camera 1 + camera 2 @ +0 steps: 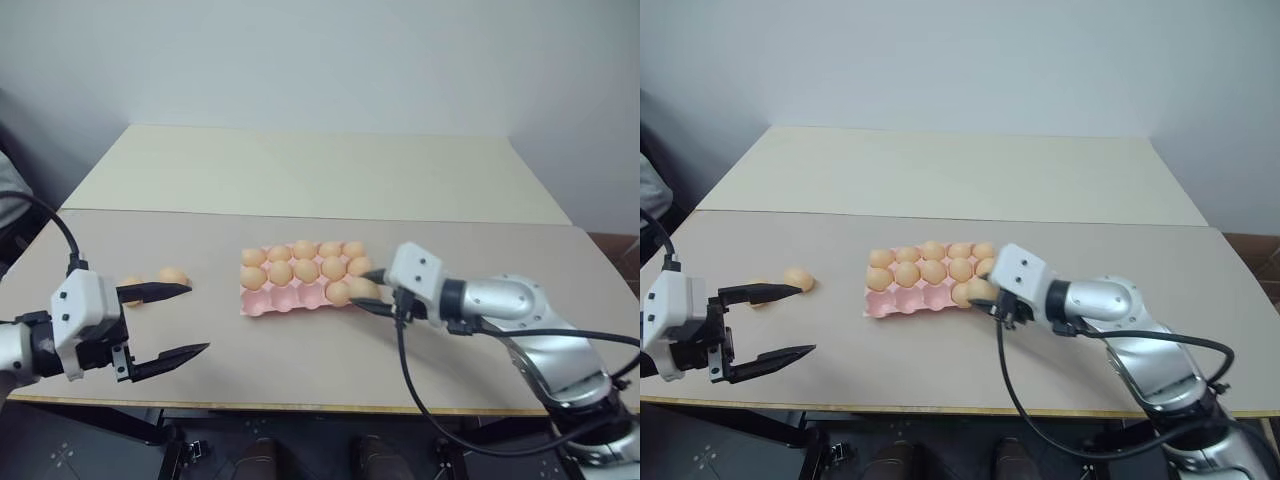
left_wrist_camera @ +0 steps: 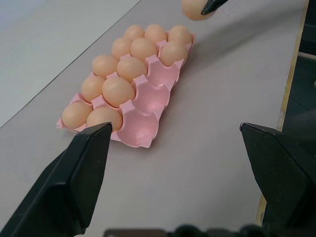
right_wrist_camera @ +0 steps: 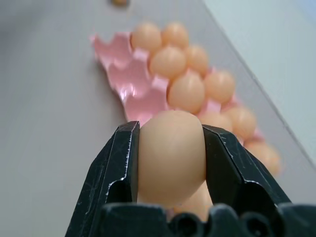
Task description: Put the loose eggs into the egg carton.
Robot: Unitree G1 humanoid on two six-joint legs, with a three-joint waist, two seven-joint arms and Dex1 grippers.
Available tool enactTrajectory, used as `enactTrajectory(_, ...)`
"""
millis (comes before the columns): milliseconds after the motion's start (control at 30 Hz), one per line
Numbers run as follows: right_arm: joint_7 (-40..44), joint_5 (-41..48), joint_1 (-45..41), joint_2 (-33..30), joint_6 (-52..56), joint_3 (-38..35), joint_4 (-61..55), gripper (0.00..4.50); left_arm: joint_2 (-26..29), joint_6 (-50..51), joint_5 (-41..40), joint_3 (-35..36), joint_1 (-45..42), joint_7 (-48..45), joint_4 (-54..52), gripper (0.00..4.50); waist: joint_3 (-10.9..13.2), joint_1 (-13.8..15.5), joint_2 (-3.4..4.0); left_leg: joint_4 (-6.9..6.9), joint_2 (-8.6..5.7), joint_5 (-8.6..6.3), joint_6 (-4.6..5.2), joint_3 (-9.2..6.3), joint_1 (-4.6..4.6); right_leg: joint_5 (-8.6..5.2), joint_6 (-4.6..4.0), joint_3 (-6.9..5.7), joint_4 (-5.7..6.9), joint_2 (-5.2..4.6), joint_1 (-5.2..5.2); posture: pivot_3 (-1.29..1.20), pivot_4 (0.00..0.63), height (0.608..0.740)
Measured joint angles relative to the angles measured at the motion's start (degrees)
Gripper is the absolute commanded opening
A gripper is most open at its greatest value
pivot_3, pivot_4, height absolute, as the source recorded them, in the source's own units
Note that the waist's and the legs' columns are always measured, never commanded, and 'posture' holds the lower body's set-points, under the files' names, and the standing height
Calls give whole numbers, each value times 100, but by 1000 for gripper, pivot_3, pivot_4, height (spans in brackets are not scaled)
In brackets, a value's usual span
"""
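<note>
Right gripper (image 3: 170, 163) clamping egg (image 3: 171, 153), lower end hidden, left gripper (image 1: 170, 322) agape, empty, carton (image 2: 148, 106) seemingly part-filled

Bare table (image 1: 300, 350) fronts egg carton (image 1: 270, 303); its near cups open.

Left gripper (image 1: 170, 322): jaws spread wide, nothing between the fingers, pointing forward and inward, slightly downward. Right gripper (image 3: 170, 163): both fingers (image 3: 116, 173) clamped against an egg (image 3: 171, 158), one each side, pointing forward and inward.
</note>
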Motion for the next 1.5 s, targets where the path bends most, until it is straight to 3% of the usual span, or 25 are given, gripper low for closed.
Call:
enactTrajectory(167, -331, -618, -386, 846, -623, 737, 1087, 1799, -196, -22, 21, 104, 277, 21, 67, 4500, -1, -16, -2, 0, -4, 7, 11, 5, -6, 3, -2, 2, -1, -5, -4, 0, 150, 740)
enactTrajectory(367, -374, -995, -608, 1279, -1226, 933, 1899, 1799, -281, -24, 34, 331, 637, 91, 6, 4500, -3, -3, -6, 0, -4, 6, 10, 3, -6, 3, -3, 0, -1, -6, -2, 0, 150, 740)
enactTrajectory(633, -221, -1187, -610, 1308, -1541, 937, 2189, 4401, -404, -18, 17, 650, 1018, 190, -279, 4500, -3, -14, -5, 0, 0, 2, 3, 3, -4, 2, -5, -1, 6, -3, -7, 0, 150, 740)
enactTrajectory(833, -170, -1225, -543, 1245, -1551, 912, 2091, 4401, -421, -19, 19, 674, 1067, 250, -299, 4500, -3, -5, -5, 0, -2, -1, -2, 4, -6, 2, -5, -1, 3, -7, -7, 0, 150, 740)
enactTrajectory(1000, 180, -989, -368, 739, -1339, 622, 1427, 4401, -421, -35, 43, 660, 982, 333, -285, 4500, -3, 3, -5, 0, -4, -1, -3, 4, -6, 2, -4, -2, 0, -10, -5, 0, 150, 740)
enactTrajectory(1233, 1720, 383, 15, -817, -830, -362, 486, 4401, -450, 28, 366, 684, 1022, 701, -126, 4500, -1, 6, -6, -1, -3, -5, -9, 2, -4, 1, -3, -4, -3, -11, -5, 0, 150, 740)
enactTrajectory(1500, 2872, 1276, 555, -1936, -992, -1417, 430, 4401, -927, 180, 613, 1459, 1375, 1377, 137, 4500, -1, -12, -10, -2, -2, -20, -32, 3, 1, 0, -2, -2, -7, -11, -3, 0, 150, 740)
